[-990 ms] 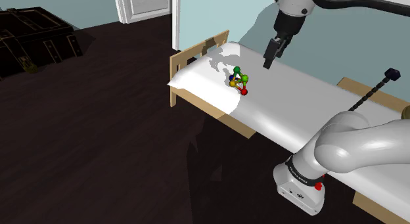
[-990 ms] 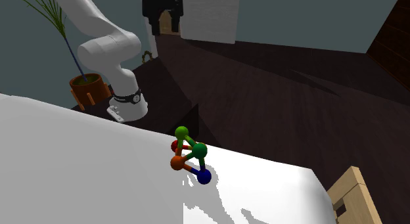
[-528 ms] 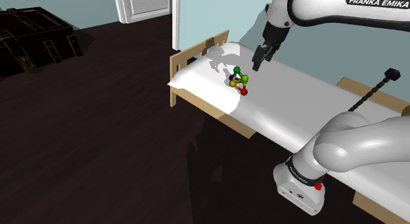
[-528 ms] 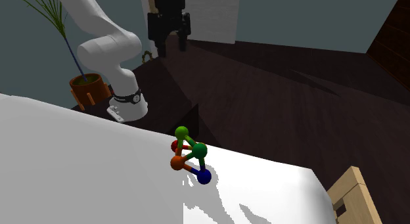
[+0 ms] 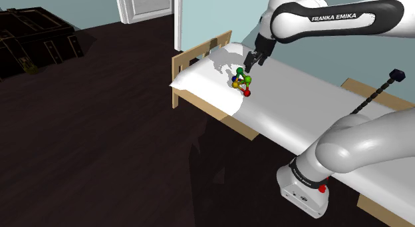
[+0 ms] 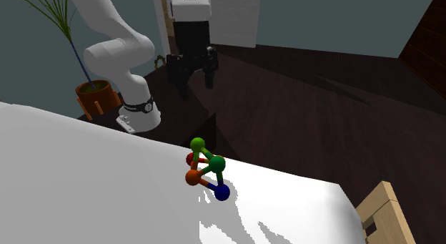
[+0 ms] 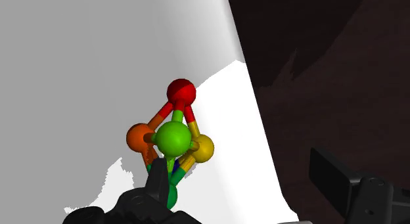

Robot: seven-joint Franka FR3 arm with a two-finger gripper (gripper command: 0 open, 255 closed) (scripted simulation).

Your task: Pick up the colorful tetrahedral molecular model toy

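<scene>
The molecular model toy is a small pyramid of green, red, orange, yellow and blue balls joined by coloured sticks. It rests on the white bed near the end at the shoulder view's left. My black gripper hangs open just above and beyond the toy, not touching it. From the second exterior view the gripper is above the toy with its fingers apart. In the wrist view the toy sits close in front of one finger, with the gripper empty.
A wooden bed frame borders the bed's end, and a wooden corner shows in the second exterior view. Dark floor lies beyond the bed's edge. A dark chest, a white door and a potted plant stand farther off.
The gripper has come down and moved toward the shoulder view's left, closing in on the toy. It stays open. The toy has not moved.
</scene>
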